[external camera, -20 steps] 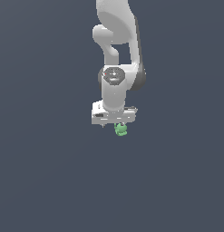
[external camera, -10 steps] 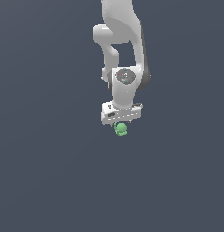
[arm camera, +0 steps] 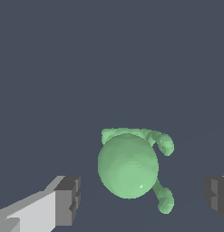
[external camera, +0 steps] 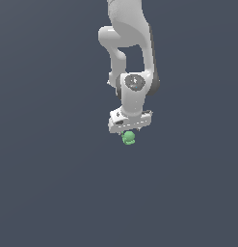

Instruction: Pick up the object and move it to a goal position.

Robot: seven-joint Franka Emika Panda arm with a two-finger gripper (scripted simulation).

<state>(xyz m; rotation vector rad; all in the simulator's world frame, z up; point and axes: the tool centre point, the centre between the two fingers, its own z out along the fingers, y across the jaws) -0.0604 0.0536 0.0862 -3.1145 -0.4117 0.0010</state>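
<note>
**Pincer spread wide, green object between the pads, no contact seen**

Wrist view, nearest first: two dark grey pads (arm camera: 68, 200) of the pincer (arm camera: 143, 199) sat at opposite sides of the frame, one on a pale grey finger, the other only partly in shot at the edge. Jaws stood released, wide apart. The object (arm camera: 128, 165) lay between them, a bright green rounded blob w/ a big smooth dome facing the cam and a few lumpy, curled stubs sticking out from its far side and one flank. Clear gap of grey surface showed on both sides of the blob, so neither pad touched it; it sat nearer the pale finger's pad than the other, roughly. Beyond it, just flat slate-grey ground (arm camera: 109, 59), no texture, no edge visible.

Exterior view: white arm (external camera: 125, 43) came down from the frame's top, wrist joint w/ a round cap facing the cam, pincer (external camera: 129, 132) pointing down at its end. The object (external camera: 128, 138) showed as a small green lump right under the hand's white crossbar, partly tucked behind it. Fingers too small and hidden here to make out sep. Couldn't tell from this angle whether the blob rested on the ground or hung clear of it; no shadow or contact line visible. Rest of the view was the same plain dark grey all round.
</note>
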